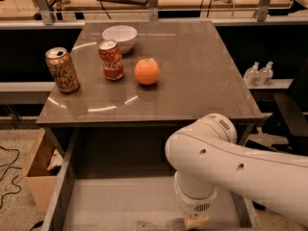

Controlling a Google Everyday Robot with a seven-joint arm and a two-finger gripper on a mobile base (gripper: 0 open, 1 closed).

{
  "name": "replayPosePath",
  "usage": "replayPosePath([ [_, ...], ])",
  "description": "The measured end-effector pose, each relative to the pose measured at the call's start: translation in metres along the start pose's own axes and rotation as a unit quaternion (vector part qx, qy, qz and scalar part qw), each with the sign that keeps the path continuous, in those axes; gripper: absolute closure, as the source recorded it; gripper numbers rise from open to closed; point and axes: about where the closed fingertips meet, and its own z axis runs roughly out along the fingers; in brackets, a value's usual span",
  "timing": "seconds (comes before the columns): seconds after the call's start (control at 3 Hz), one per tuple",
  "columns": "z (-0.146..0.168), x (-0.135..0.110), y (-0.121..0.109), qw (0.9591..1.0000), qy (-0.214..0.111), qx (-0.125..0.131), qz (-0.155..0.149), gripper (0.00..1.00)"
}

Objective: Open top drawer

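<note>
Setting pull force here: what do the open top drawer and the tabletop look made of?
Top drawer: likely grey painted metal or laminate, matte; flat floor, thin straight walls, no glare. Tabletop: brown-grey laminate or sealed wood, semi-gloss; curved light streaks reflect on it. The claw hangs low inside the drawer, near its front.
</note>
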Motion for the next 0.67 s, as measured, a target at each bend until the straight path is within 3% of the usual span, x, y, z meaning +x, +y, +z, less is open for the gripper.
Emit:
replayPosePath([
  [0.33,-0.0001,0.0000,0.0004,1.0000,0.001,0.000,0.000,0.00],
  [0.67,-0.0001,0.0000,0.0004,1.0000,0.001,0.000,0.000,0.00],
])
